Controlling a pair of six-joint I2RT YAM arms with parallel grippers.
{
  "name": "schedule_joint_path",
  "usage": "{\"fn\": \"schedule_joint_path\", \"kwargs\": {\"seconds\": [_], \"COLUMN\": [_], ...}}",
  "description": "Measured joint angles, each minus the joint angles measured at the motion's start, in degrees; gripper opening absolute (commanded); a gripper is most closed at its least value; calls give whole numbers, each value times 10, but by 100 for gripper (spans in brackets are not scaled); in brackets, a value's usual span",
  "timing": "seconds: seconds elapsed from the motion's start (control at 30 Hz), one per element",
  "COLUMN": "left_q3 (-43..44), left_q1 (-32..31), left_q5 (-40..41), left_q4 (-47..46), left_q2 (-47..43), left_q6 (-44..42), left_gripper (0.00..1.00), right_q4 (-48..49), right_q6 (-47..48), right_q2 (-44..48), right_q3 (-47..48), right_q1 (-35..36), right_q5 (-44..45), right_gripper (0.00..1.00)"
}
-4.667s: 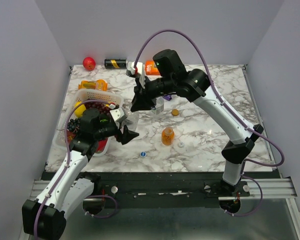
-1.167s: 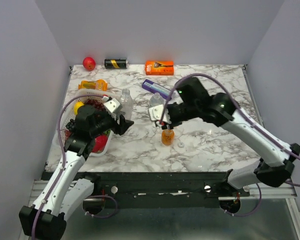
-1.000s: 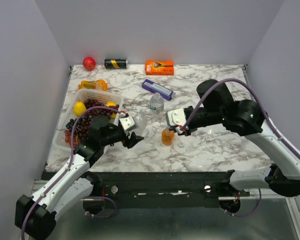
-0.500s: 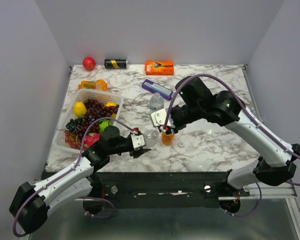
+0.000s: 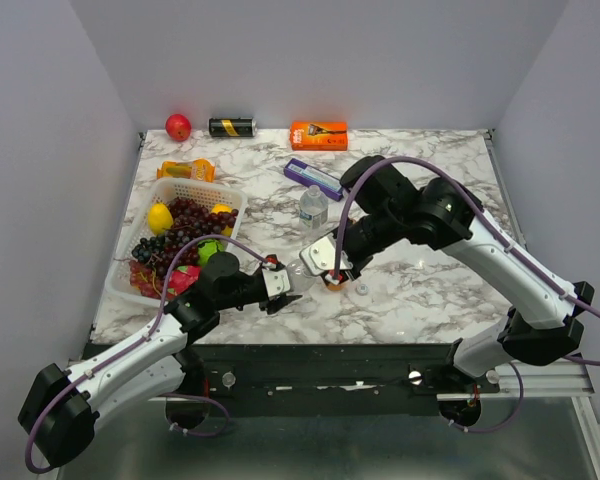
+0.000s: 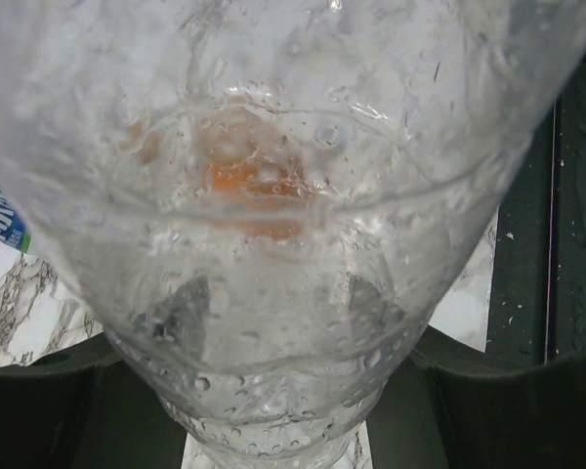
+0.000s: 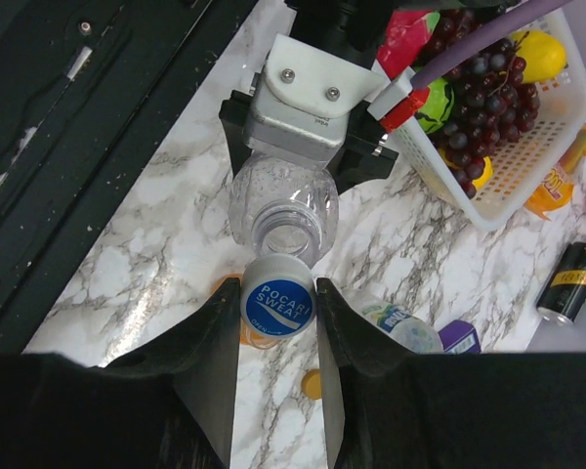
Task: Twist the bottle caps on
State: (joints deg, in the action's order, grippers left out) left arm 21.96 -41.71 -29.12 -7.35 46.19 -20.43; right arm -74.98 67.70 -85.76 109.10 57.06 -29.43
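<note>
My left gripper (image 5: 283, 282) is shut on the body of a clear bottle (image 5: 302, 268), held tilted low over the table with its open mouth (image 7: 291, 234) toward the right gripper. That bottle fills the left wrist view (image 6: 273, 195). My right gripper (image 7: 278, 311) is shut on the blue cap (image 7: 278, 305), whose rim touches or nearly touches the lip of the mouth. The short orange bottle (image 5: 332, 283) stands just beneath, half hidden. A labelled clear bottle (image 5: 313, 207) stands upright behind. The orange cap (image 7: 313, 383) and a whitish cap (image 5: 361, 288) lie on the marble.
A white basket (image 5: 195, 188) of grapes and fruit sits at the left. A purple box (image 5: 315, 177), orange box (image 5: 318, 134), black can (image 5: 230, 127), red fruit (image 5: 178, 126) and orange snack bag (image 5: 187, 170) lie toward the back. The table's front edge is just below the left gripper.
The left arm swung the clear bottle down toward the front and now holds still. The right gripper came back left and lowered the blue cap to the bottle mouth.
</note>
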Motion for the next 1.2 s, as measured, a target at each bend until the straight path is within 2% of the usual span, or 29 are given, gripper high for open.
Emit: {"fn": "schedule_joint_path", "kwargs": {"seconds": [0.8,1.2], "left_q3": [5,-21], "left_q1": [-1,-1], "left_q5": [16,71], "left_q4": [15,-14], "left_q2": [1,-20], "left_q6": [-12,6], "left_gripper": [0,0], "right_q4": [40,76], "right_q6": [-4,-88], "right_q2": [-8,-21], "right_q3": [-28,-30], "right_q1": [26,25], "right_q5": [21,32], "right_gripper": [25,25]}}
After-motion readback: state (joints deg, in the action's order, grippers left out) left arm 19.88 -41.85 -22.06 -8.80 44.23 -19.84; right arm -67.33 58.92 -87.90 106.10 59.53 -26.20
